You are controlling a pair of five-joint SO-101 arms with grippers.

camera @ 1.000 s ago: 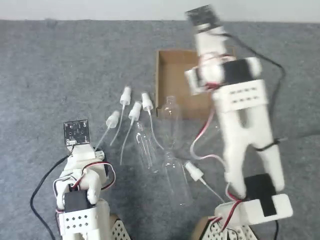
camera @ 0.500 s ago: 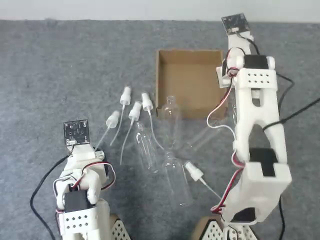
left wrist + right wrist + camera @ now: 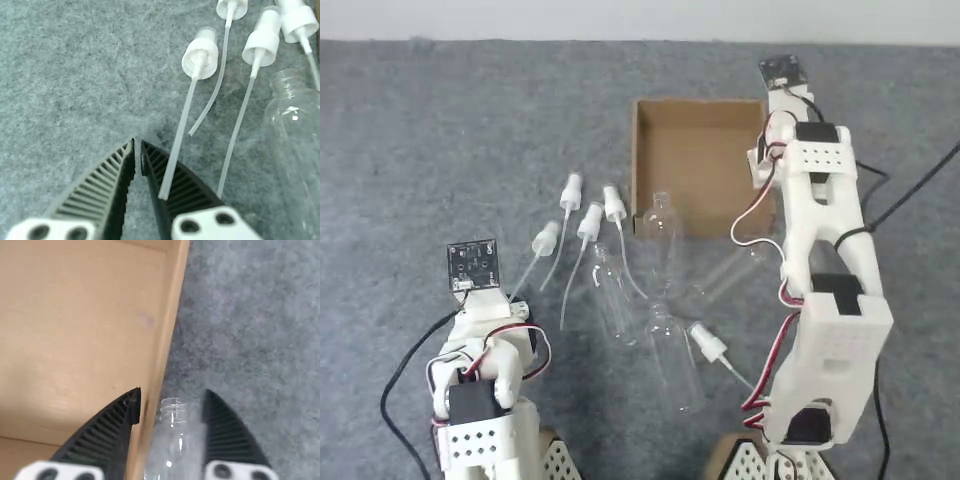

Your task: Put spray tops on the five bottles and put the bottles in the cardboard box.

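At 3 o'clock of the cardboard box (image 3: pixel 75 315), the right pincer (image 3: pixel 171 392) stands open around a bottle (image 3: pixel 172 440) and does not clamp it. The left pincer (image 3: pixel 137 144), nearly closed, holds nothing. I think a careless closing could push this bottle against the box wall, and it has no spray top (image 3: pixel 200 52).

the cardboard box (image 3: pixel 696 150) is the landmark. one bottle (image 3: pixel 661 217) sits right at its near left corner. four spray tops (image 3: pixel 590 222) lie clustered just left of that corner. three lying bottles (image 3: pixel 612 290) rest in front of the box, with a fifth spray top (image 3: pixel 708 343) beside the nearest one. the right gripper (image 3: pixel 172 391) straddles the box's right wall, with the outer bottle (image 3: pixel 172 440) between its jaws just outside that wall. the left gripper (image 3: pixel 137 150) lies well in front and left of the box.
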